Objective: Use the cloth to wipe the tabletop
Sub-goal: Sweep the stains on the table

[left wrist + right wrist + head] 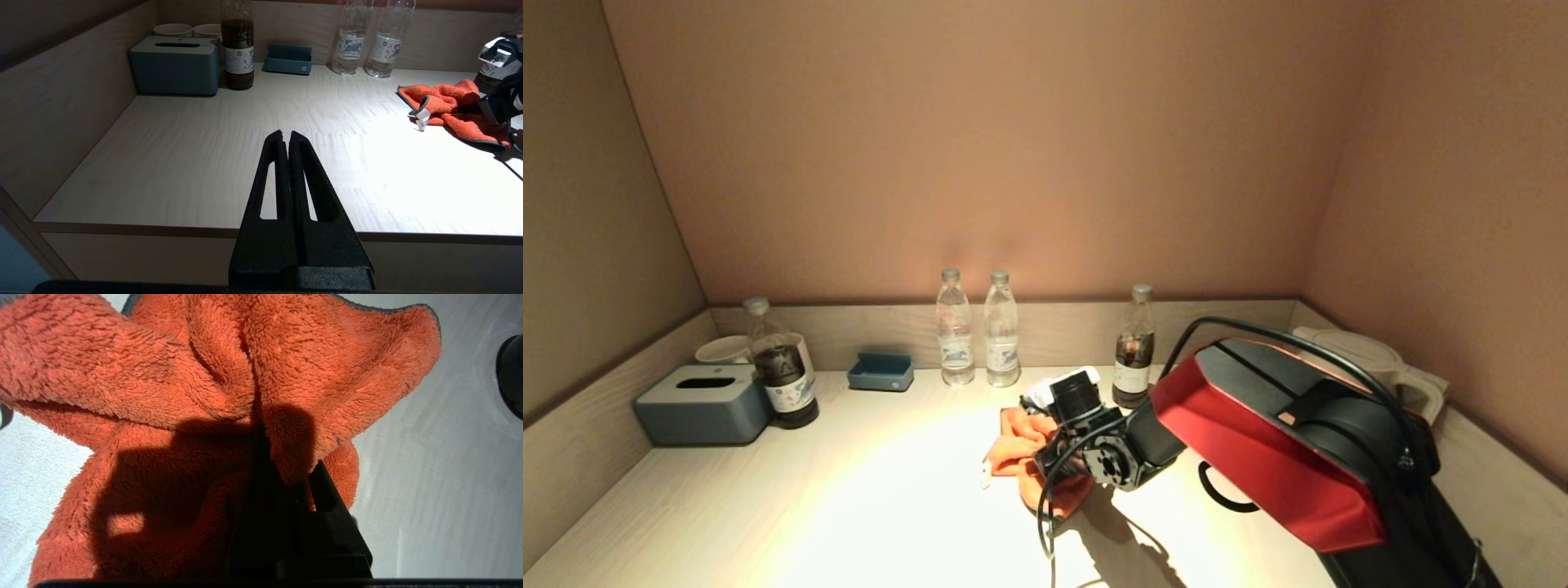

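An orange fluffy cloth [1015, 445] lies bunched on the pale wooden tabletop [849, 506], a little right of centre. My right gripper [1045, 467] points down onto the cloth and is shut on a fold of it; in the right wrist view the cloth [204, 375] wraps over the gripper [278, 457] and hides the tips. The cloth also shows in the left wrist view [449, 102], at the far right of the table. My left gripper [286, 134] is shut and empty, held just off the table's front edge, out of the head view.
Along the back wall stand a blue-grey tissue box [704, 404], a dark bottle [783, 376], two white cups [723, 349], a small blue tray [880, 371], two clear water bottles [954, 339], another dark bottle [1134, 347] and a white kettle [1372, 359]. Low walls close off three sides.
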Controlling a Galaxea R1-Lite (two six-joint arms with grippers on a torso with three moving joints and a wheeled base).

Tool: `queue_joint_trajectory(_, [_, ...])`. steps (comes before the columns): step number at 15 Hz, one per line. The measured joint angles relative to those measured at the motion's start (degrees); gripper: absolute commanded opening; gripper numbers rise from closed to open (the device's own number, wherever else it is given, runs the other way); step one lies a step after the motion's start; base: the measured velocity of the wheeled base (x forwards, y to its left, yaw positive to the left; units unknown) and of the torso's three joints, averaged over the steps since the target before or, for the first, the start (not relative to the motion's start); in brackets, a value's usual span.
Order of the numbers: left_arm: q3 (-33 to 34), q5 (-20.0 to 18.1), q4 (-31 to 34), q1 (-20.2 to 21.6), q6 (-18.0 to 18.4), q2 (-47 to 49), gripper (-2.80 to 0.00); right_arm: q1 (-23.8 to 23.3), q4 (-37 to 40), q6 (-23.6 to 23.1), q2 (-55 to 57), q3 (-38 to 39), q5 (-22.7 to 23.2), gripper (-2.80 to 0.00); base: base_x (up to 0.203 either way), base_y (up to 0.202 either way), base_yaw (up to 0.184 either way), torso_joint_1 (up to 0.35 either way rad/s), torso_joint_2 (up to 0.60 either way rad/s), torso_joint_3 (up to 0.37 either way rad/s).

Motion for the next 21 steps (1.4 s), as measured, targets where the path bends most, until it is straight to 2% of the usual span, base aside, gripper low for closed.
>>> queue_joint_trajectory(5, [0.0, -0.01, -0.02, 0.0, 0.0, 0.0, -2.8, -3.29, -4.79, -0.59, -3.46, 7.34, 0.13, -2.8, 0.0, 0.0, 0.0, 0.0, 0.0, 0.0])
queue_joint_trajectory(9, [0.0, 0.0, -0.02, -0.02, -0.02, 0.0, -2.8, -9.63, -9.63, -2.67, -6.21, 16.62, 0.57, -2.8, 0.0, 0.0, 0.0, 0.0, 0.0, 0.0])
queue_joint_trajectory(13, [0.0, 0.0, -0.02, 0.02, 0.0, 0.0, -2.8, -11.73, -14.87, -4.02, -8.89, 25.18, 0.77, -2.8, 0.0, 0.0, 0.0, 0.0, 0.0, 0.0])
queue_joint_trajectory(16, [0.0, 0.0, 0.01, 0.0, -0.02, 0.0, -2.8, -10.11, -19.05, -4.18, -11.41, 31.46, 0.74, -2.8, 0.0, 0.0, 0.0, 0.0, 0.0, 0.0])
queue_joint_trajectory(19, [0.0, -0.02, 0.01, -0.05, -0.02, 0.0, -2.8, -8.38, -22.75, -4.13, -12.72, 33.84, 0.72, -2.8, 0.0, 0.0, 0.0, 0.0, 0.0, 0.0])
queue_joint_trajectory(21, [0.0, -0.04, -0.02, 0.02, -0.02, 0.0, -2.8, -4.22, -24.63, -4.05, -13.27, 35.15, 0.65, -2.8, 0.0, 0.0, 0.0, 0.0, 0.0, 0.0])
